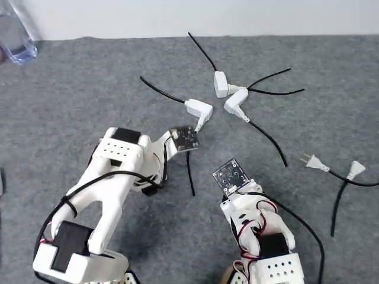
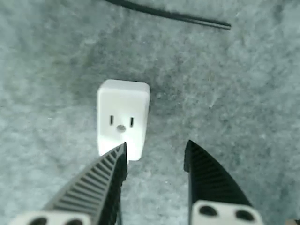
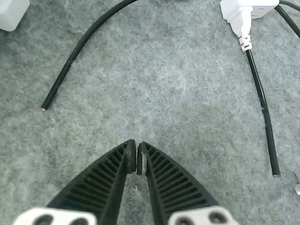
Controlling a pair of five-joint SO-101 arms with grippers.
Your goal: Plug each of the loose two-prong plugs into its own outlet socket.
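Observation:
A white outlet socket [image 2: 123,119] lies face-up on the grey carpet, its slots showing, just ahead of one finger of my left gripper [image 2: 156,147], which is open and holds nothing. In the high view this socket [image 1: 198,109] is hidden under the left hand. Three more white socket pieces [image 1: 220,84] [image 1: 237,102] lie farther back, each on a black cord. Two loose plugs [image 1: 314,162] [image 1: 355,170] rest at the right. My right gripper [image 3: 136,146] is shut and empty over bare carpet, short of a white socket piece [image 3: 246,13].
Black cords [image 3: 79,44] [image 3: 262,103] end loose on the carpet to either side of the right gripper. A clear bottle [image 1: 15,35] stands at the back left corner. The grey carpet [image 1: 71,100] is open at the left.

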